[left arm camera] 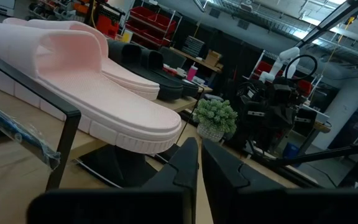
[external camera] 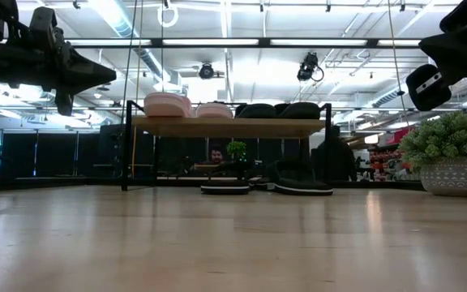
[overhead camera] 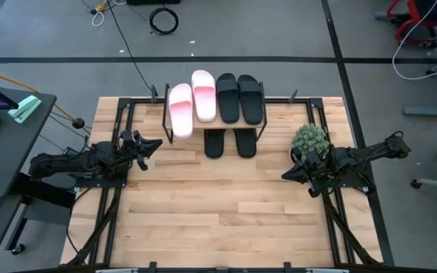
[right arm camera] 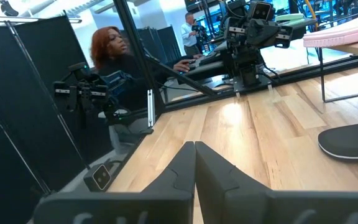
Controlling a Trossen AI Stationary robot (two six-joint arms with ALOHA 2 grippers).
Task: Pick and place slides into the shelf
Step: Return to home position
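The shelf (external camera: 229,126) holds all six. On its plank, two pink slides (overhead camera: 180,108) lie beside two black slides (overhead camera: 227,97); under it, on the table (overhead camera: 226,212), lies another black pair (overhead camera: 214,142). The left gripper (overhead camera: 156,143) hovers empty, fingers (left arm camera: 188,165) nearly together, with the shelf's pink end just ahead of their tips. The right gripper (overhead camera: 285,174) hovers empty, fingers (right arm camera: 182,168) pressed together. The plant (overhead camera: 309,138) is beside them, and the shelf is farther ahead, off to one side.
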